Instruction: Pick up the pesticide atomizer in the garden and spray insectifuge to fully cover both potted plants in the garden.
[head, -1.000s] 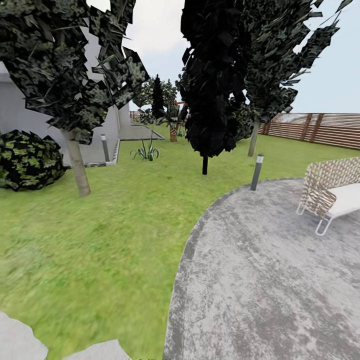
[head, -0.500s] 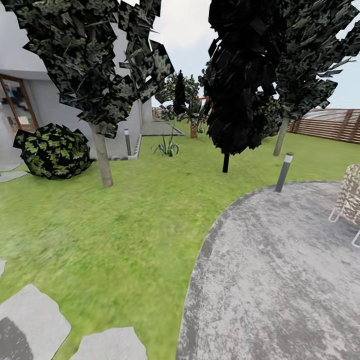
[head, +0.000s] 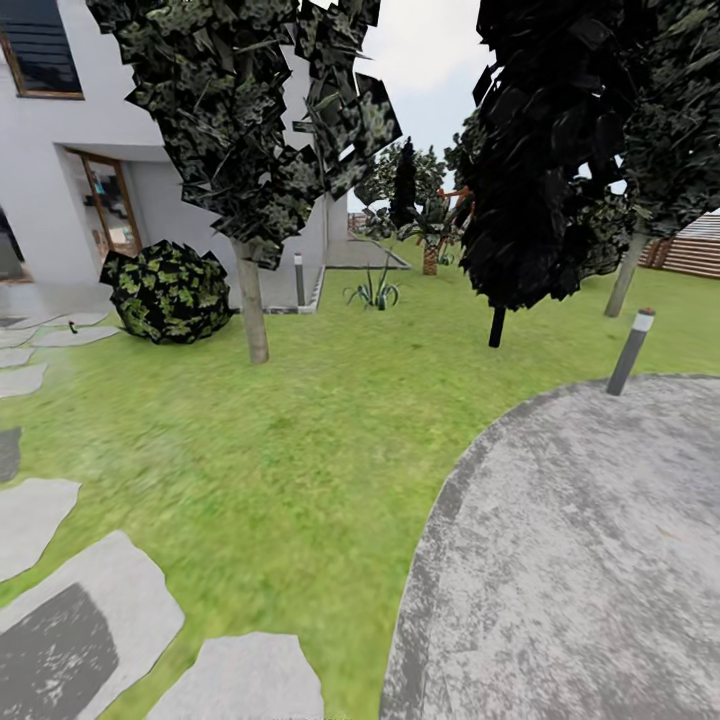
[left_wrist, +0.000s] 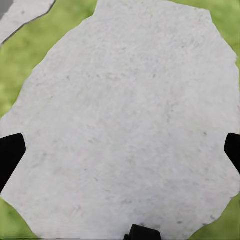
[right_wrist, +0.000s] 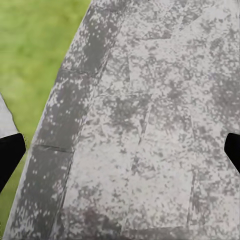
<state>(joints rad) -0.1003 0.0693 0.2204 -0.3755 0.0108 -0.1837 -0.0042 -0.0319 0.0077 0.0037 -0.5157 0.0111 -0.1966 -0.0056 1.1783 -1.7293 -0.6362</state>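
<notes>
A: Green lawn (head: 300, 430) fills the middle of the head view, grey stone patio (head: 590, 560) at lower right. What changed?

B: Whole picture has slid rightward against the earlier head frames, so the camera is swinging left, not the things. The woven chair seen earlier at the right edge is gone from frame. The bollard light (head: 630, 350) now sits at the far right. The house (head: 60, 190) with its doorway has come in at upper left, stepping stones (head: 80, 610) at lower left.

A: Meaning for the task?

B: My read: the robot is on its way, scanning the garden. No atomizer or potted plants in sight, so the grab step isn't started.

A: Other landmarks?

B: Round bush (head: 168, 292) left of centre, pale-trunked tree (head: 250, 150) beside it, dark tree (head: 540, 150) upper right, spiky agave (head: 374, 292) in the distance, a strip of fence (head: 695, 255) at the right edge.

A: Containers?

B: None visible, no pot, no bottle.

A: Pincers?

B: Left pincer (left_wrist: 120, 152) has tips at opposite frame edges, spread wide, nothing between, over a pale stepping stone. Right pincer (right_wrist: 120, 152) likewise apart and empty, above the patio's edge beside grass.
</notes>
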